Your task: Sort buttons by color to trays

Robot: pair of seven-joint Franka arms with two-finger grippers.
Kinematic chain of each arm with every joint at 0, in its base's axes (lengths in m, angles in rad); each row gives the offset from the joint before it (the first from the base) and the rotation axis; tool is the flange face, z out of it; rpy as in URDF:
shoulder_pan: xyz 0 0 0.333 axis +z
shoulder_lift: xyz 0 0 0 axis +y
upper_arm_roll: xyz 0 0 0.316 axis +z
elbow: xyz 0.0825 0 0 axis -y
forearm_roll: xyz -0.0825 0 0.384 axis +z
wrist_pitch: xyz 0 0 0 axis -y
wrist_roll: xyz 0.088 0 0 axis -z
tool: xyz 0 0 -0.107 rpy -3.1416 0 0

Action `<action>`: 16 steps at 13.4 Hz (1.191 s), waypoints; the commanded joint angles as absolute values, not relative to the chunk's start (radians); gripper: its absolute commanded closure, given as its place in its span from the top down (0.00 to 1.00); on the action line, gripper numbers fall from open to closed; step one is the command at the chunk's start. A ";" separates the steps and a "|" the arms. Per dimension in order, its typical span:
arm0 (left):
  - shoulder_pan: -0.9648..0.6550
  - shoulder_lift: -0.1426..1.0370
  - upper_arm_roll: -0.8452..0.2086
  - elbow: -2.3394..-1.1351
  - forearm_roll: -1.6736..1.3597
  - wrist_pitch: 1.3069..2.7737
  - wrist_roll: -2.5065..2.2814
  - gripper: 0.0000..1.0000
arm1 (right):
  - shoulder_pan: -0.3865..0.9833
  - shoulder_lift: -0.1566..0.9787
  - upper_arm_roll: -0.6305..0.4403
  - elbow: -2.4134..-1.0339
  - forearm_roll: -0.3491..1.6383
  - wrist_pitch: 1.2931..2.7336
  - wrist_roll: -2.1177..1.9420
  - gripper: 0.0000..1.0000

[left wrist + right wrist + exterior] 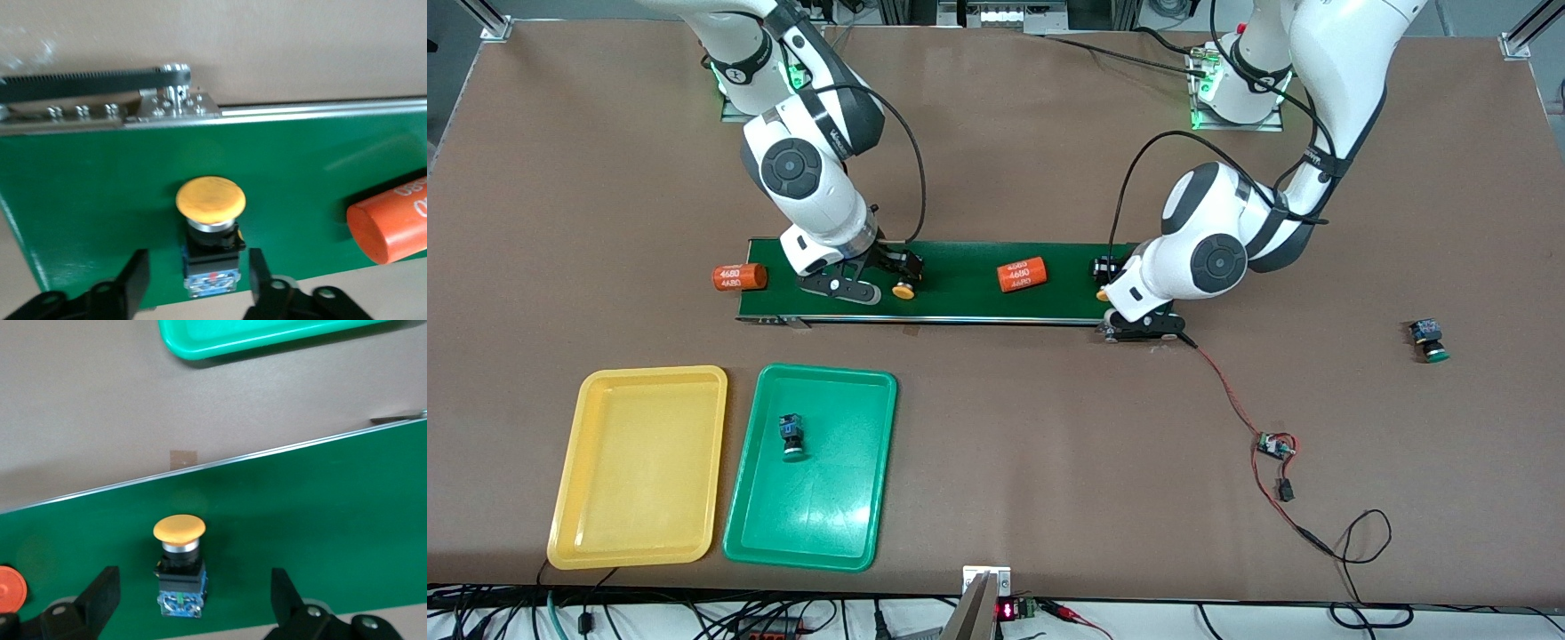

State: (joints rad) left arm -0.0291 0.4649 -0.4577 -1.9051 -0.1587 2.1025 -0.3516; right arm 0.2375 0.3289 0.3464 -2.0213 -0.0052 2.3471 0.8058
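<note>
Two yellow-capped buttons lie on the dark-green conveyor belt. One button lies at the left arm's end of the belt. My left gripper is open around its dark body, with a gap on each side. The other button lies toward the right arm's end, between the fingers of my right gripper, which stands wide open. A green-capped button lies in the green tray. Another green-capped button lies on the table at the left arm's end. The yellow tray holds nothing.
One orange "4680" cylinder lies mid-belt, and another lies partly over the belt's end on the right arm's side. A small circuit board with red and black wires trails from the belt toward the front camera.
</note>
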 commanded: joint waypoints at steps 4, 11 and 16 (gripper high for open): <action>0.029 0.313 -0.379 -1.902 -0.167 2.040 -0.344 1.00 | 0.247 0.382 0.356 -2.026 -0.011 2.396 0.821 1.00; 0.098 0.347 -0.044 -1.905 -0.130 2.006 -0.109 1.00 | 0.241 0.426 0.351 -2.028 -0.083 2.404 0.813 0.80; 0.115 0.371 0.156 -1.905 0.010 2.063 0.083 1.00 | 0.238 0.423 0.324 -2.023 -0.083 2.395 0.798 0.05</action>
State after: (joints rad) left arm 0.1206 0.3670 0.1256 -1.9057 -0.0875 2.0242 0.0469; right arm 0.2440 0.4293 0.3278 -2.0219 -0.0691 2.3897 0.8045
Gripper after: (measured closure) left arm 0.000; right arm 0.573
